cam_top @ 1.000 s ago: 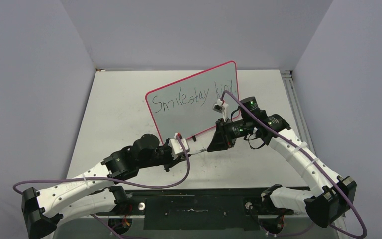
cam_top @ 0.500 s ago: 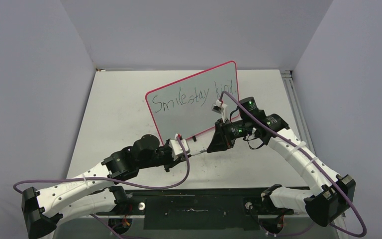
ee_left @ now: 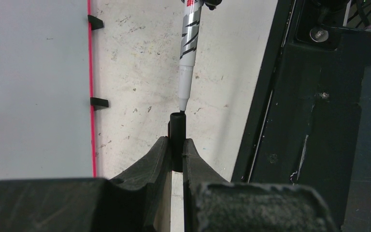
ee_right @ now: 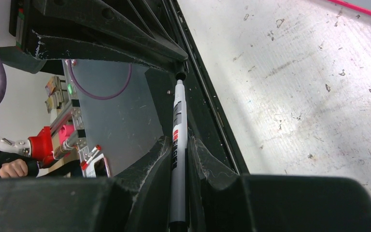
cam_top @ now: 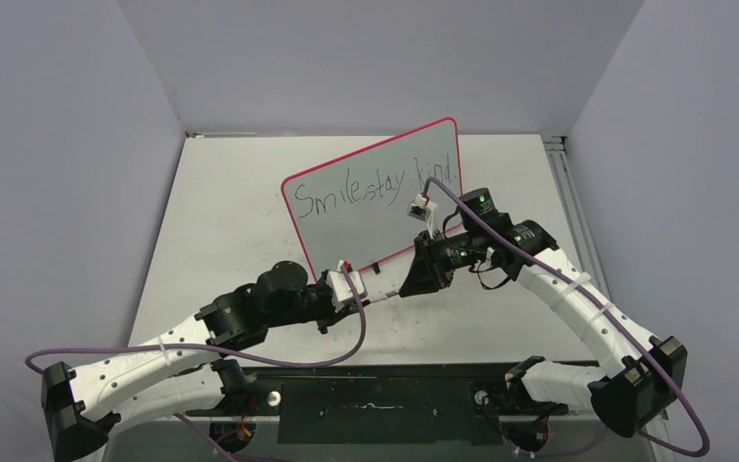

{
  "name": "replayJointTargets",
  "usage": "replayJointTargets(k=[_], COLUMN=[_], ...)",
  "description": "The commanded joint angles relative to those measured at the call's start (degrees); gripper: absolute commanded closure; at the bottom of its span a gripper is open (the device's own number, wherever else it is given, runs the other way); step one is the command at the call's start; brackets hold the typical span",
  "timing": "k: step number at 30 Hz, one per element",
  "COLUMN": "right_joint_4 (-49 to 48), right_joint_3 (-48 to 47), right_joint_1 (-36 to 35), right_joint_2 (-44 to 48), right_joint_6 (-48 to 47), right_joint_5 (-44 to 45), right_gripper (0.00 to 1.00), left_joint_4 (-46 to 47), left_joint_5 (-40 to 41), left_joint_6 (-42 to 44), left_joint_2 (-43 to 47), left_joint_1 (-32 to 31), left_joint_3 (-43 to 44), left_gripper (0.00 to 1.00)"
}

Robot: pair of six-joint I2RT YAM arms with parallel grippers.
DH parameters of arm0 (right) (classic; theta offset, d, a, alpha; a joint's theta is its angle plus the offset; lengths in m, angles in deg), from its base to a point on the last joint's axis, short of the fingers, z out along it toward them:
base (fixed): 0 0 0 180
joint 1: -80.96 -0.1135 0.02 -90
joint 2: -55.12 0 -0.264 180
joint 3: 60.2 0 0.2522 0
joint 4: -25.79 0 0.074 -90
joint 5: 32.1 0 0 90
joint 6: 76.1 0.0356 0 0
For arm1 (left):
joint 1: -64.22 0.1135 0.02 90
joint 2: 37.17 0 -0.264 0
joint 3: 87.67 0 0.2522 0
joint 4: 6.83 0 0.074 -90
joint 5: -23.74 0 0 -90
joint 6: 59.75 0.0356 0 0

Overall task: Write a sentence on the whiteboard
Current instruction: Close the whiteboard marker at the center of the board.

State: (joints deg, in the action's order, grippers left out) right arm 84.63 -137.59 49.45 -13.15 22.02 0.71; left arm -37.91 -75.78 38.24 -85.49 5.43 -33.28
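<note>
The left gripper is clamping a black cap between its closed fingers. The right gripper is gripping a grey-and-white marker by the barrel, with the marker tip meeting the cap's open end. The whiteboard is resting on the table just beyond both grippers, showing the handwritten words "Smile stay kind".

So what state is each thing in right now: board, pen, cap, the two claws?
whiteboard: written on, reads "Smile stay kind".
marker: uncapped, tip at the cap's mouth.
cap: off the marker, open end facing the tip.
left gripper: shut on the cap.
right gripper: shut on the marker.
</note>
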Motion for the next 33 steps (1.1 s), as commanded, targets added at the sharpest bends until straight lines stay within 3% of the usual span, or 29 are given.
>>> replayJointTargets(k=[1,33], right_joint_4=[-0.85,-1.85], right_joint_3=[-0.98,0.04], right_joint_1=[-0.60,-1.68], right_joint_2=[-0.71,-1.35], right_joint_6=[-1.24,-1.35], right_joint_5=[-0.42,-4.31], right_gripper=[0.95,0.95], left_joint_4=[2.73,3.62], left_joint_5=[-1.25,-1.22], left_joint_6=[0.58,0.87], left_joint_2=[1.16,2.09], left_joint_1=[-0.53,-1.51], left_joint_3=[0.05,-0.39], left_gripper=[1.00,1.00])
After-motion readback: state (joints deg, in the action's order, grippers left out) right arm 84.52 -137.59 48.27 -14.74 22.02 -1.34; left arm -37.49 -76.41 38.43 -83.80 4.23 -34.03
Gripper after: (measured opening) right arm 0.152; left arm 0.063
